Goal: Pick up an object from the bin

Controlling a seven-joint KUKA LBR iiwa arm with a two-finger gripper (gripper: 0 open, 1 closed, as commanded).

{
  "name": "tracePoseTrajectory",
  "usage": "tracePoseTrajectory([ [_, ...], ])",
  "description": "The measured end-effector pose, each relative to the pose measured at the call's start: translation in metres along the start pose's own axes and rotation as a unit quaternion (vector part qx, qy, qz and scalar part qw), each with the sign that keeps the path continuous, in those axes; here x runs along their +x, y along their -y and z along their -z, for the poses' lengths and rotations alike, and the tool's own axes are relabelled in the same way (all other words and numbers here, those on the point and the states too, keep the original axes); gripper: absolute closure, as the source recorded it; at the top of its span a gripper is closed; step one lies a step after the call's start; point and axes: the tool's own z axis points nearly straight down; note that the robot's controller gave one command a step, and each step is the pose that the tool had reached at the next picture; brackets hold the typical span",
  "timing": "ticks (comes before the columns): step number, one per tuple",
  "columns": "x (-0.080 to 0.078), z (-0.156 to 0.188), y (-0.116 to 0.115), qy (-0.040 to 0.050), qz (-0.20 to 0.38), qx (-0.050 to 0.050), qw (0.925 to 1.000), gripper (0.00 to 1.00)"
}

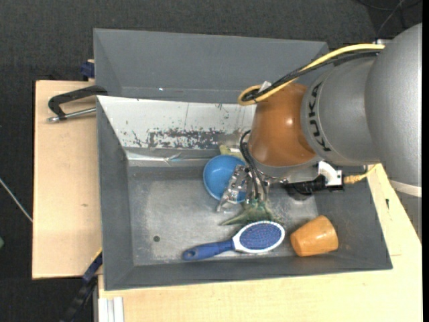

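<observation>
Your gripper (242, 192) hangs low, right of the bin's (167, 206) middle; you cannot tell whether it is open or closed. Just beneath lies a small green spiky thing (253, 211), likely light and flimsy, so take its middle. A blue bowl (220, 174) sits beside it. A blue brush (258, 237) and an orange cup (314, 237) lie nearer the front edge. The arm (375, 99) reaches from the right, wrist down.

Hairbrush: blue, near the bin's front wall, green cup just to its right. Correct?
One thing is off: the cup is orange, not green. The camera view shows it just right of the blue hairbrush, both near the front wall of the bin, as you said.
</observation>
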Motion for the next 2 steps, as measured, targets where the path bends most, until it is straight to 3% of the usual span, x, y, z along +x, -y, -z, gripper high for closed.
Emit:
tracePoseTrajectory([
  [1,0.016,0.133,-0.003,0.0074,-0.001,0.002,1.0000,1.00],
  [2,0.034,0.167,-0.008,0.0052,0.053,0.003,0.9986,1.00],
])
